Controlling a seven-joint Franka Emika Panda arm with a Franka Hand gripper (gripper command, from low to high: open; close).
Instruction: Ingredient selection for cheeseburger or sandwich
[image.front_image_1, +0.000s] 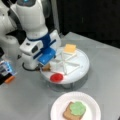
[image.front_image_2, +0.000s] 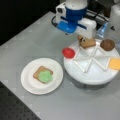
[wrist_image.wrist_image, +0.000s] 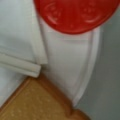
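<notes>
While low over the divided tray's (image.front_image_2: 90, 75) rim, tool (image.front_image_2: 83, 41) at bread slice (image.front_image_2: 87, 43) beside tomato disc (image.front_image_2: 68, 52); grip state unclear; gray tabletop (image.front_image_2: 30, 42) open nearby

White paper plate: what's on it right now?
On the paper plate lies one bread slice with the lettuce on top. The bread's middle is covered by lettuce.

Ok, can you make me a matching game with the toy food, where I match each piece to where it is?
Things:
1. lettuce
2. tomato
3. cheese
4. patty

Places:
A. tray section at a front view's right edge
B. on the bread slice on the plate
C. tray rim nearest the plate
D. tray's far side, beside the bread under the pincer

Pairs: 1-B, 2-C, 3-A, 4-D
</notes>
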